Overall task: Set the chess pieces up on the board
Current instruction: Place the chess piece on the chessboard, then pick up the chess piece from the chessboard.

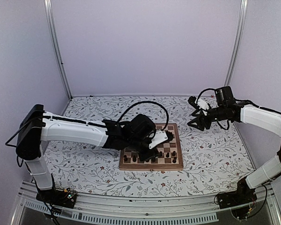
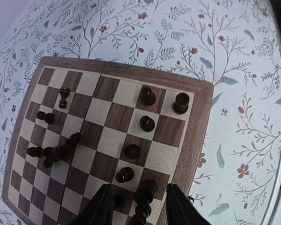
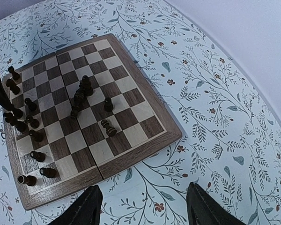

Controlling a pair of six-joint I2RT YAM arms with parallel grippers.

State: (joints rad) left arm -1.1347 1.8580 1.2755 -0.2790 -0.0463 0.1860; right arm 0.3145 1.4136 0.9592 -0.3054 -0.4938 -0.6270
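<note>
- Roughly halfway, I'd say. A bunch of the chess pieces (image 2: 147, 123) stand upright on the board (image 2: 199, 136), in a loose double line along its edge nearest the robot's bases. They aren't in two tidy ranks yet; some squares look skipped.
- What's left: a heap (image 3: 81, 96) of pieces sits around the middle of the board, some of them clearly lying on their sides. One tipped-over piece (image 3: 107, 127) lies just beside the heap, toward the board's right side, and one stray stands on its own nearby.
- I don't see any pieces off the board on the desk (image 1: 84, 168), so it looks like a sorting and standing-up job from here.
- The pieces are tiny dark turned wood, each about one square wide, heights a bit mixed. I only see the dark colour.
- The left tool (image 2: 138, 199) hangs over that near edge of the board, released, with its fingers partly open above the standing pieces and not pinching any.
- The right tool (image 3: 144, 197) is off the board, over the desk past its right side, released and holding nothing.
</note>
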